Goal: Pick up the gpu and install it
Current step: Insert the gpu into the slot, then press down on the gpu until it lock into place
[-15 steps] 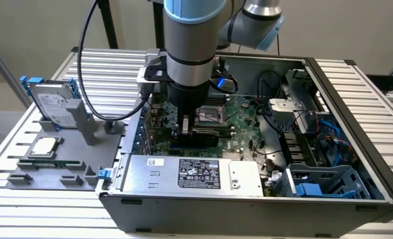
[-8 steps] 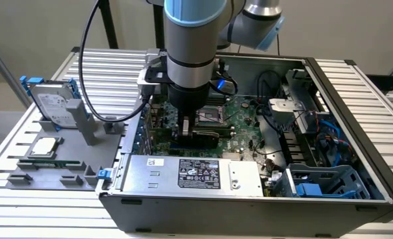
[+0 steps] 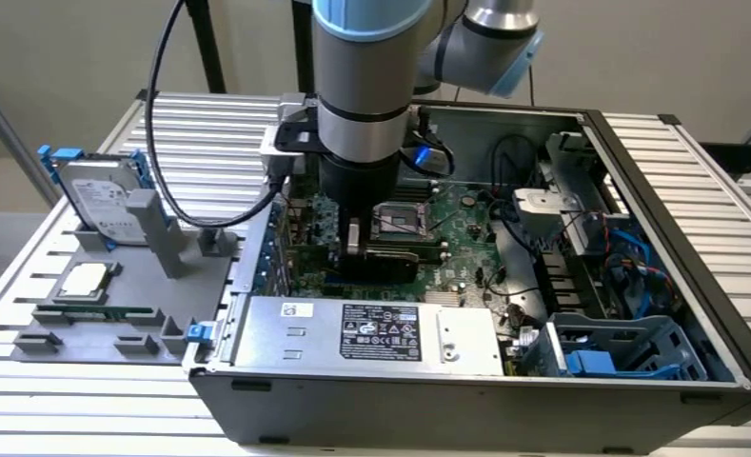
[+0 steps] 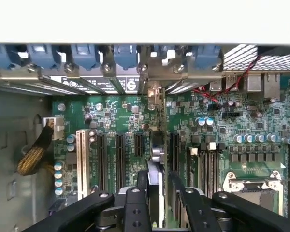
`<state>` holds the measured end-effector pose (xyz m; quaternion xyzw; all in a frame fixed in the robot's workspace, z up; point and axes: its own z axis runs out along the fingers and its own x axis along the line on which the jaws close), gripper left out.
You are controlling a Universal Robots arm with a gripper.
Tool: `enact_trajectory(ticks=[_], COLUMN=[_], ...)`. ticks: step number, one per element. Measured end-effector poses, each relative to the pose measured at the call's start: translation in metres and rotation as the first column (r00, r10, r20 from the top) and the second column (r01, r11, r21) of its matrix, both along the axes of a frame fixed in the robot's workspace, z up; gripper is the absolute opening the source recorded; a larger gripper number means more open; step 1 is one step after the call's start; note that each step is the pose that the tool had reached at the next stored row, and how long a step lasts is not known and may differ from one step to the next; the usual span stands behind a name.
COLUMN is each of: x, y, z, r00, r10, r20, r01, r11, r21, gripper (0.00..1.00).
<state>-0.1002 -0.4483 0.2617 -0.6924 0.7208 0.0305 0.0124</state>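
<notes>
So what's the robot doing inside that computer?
The robot arm has reached down into the open computer case. Its gripper is shut on the gpu, a thin card held on edge over the green motherboard, in line with the long black slots there. The card's silver end sits up by the row of metal brackets at the case wall. Outside the case, a hard drive with blue rails stands in a grey holder.
</notes>
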Motion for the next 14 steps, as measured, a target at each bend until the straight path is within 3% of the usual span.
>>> enact_trajectory(ticks=[4,5,14], x=[0.000,0.000,0.000], y=[0.0000,0.0000,-0.0001], z=[0.0182,0.0221,0.0255], r00=[1.0000,1.0000,1.0000], r10=[0.000,0.000,0.000], r20=[-0.0019,-0.0024,-0.0026], r01=[0.000,0.000,0.000], r11=[1.0000,1.0000,1.0000], r21=[-0.0002,-0.0002,0.0003], gripper=[1.00,0.00,0.00])
